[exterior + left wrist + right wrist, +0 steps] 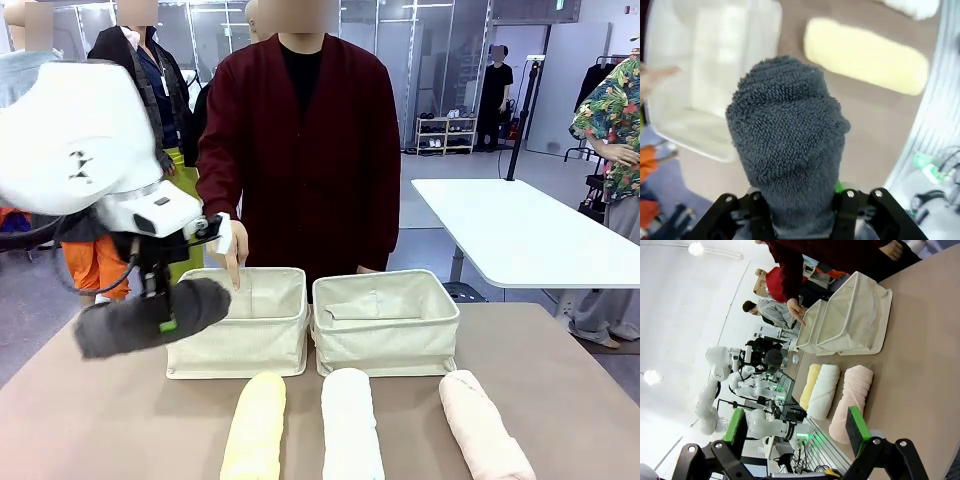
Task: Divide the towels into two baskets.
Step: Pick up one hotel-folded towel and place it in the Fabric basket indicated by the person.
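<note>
My left gripper [165,318] is shut on the dark grey towel [150,317], held in the air just left of the left basket [245,340]. The left wrist view looks down the grey towel [787,145] to that basket [715,75] and the pale yellow towel [865,55] below. The right basket [385,325] stands beside the left one. In front lie the yellow towel [255,428], white towel [351,425] and pink towel [483,428]. My right gripper [797,430] is open above the table, facing the pink towel [852,400], white towel [823,390] and both baskets [850,320].
A person in a dark red cardigan stands behind the baskets, one hand [232,258] pointing down into the left basket. A white table [520,235] stands at the back right. Other people stand farther off.
</note>
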